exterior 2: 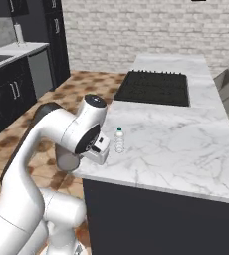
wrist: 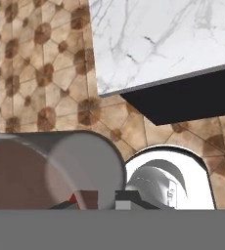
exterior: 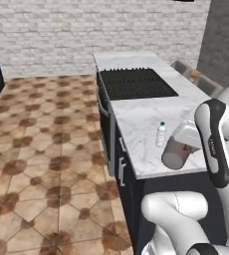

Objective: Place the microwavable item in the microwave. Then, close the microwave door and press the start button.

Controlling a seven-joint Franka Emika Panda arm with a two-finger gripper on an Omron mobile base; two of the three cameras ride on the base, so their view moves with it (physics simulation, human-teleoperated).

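We see the gripper (exterior: 182, 148) closed tight on the cup (exterior: 176, 152), fingers narrow around its wall near the rim. The cup is grey-brown, plain, tipped over at a slant with its base pointing down and toward the floor side. It hangs over the floor just off the near corner of the marble tabletop (exterior: 141, 119), lifted off it, not resting on anything.

From the right base view the cup (exterior 2: 66, 160) sits just past the tabletop (exterior 2: 176, 144) edge, below the hand, over the tiled floor (exterior 2: 94, 82). In the hand view the cup (wrist: 51, 168) lies sideways across the lower left, close to the camera, with the tabletop (wrist: 163, 39) corner above and the floor (wrist: 41, 73) beneath.

A clear water bottle (exterior: 160, 134) with a dark green cap stands upright on the tabletop just beside the cup, apart from it. In the right base view the bottle (exterior 2: 119, 140) is near the hand, not touched.

A black cooktop (exterior: 134, 83) is set in the tabletop farther back, well apart from the cup. Brick wall (exterior: 96, 30) behind. Dark cabinets (exterior 2: 17, 84) stand off to the left in the right base view.
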